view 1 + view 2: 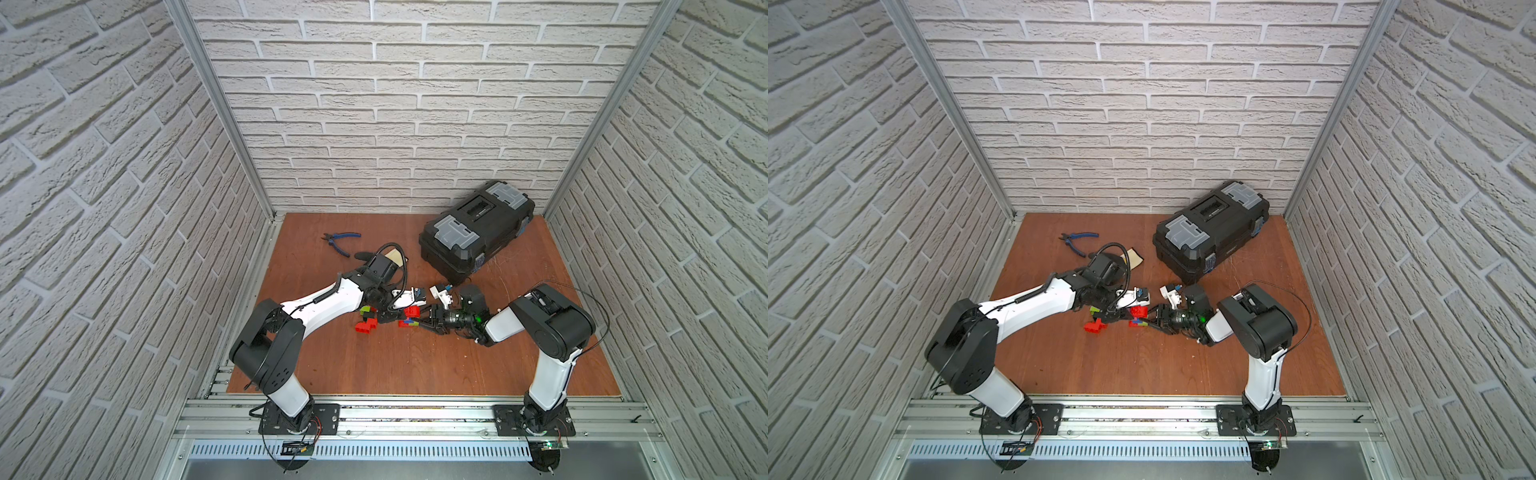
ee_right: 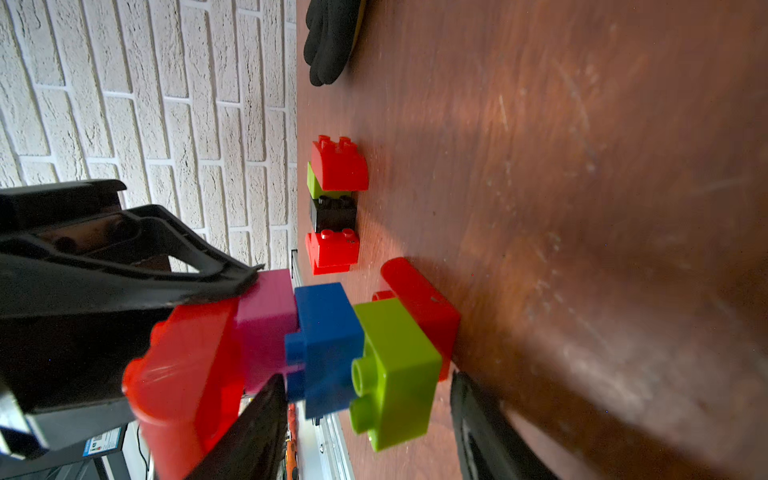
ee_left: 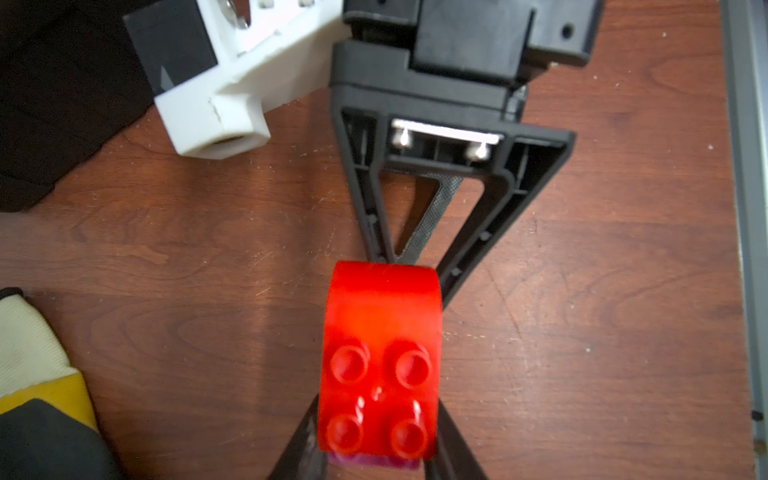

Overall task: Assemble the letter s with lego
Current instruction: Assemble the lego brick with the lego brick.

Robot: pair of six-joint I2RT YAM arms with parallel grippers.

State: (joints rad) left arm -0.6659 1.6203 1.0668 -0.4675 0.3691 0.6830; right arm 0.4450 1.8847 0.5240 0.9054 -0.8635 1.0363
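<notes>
A lego stack stands on the wooden table: a red brick at the bottom, then lime green, blue and pink, with a rounded red brick on top. The stack also shows in both top views. My left gripper is shut on the top red brick. My right gripper stands open around the blue and green bricks. A gap shows beside one of its fingers. A loose cluster of red, green and black lego lies just left of the stack.
A black toolbox stands at the back right. Blue-handled pliers lie at the back left. A black and yellow glove lies behind the left wrist. Brick-pattern walls close in three sides.
</notes>
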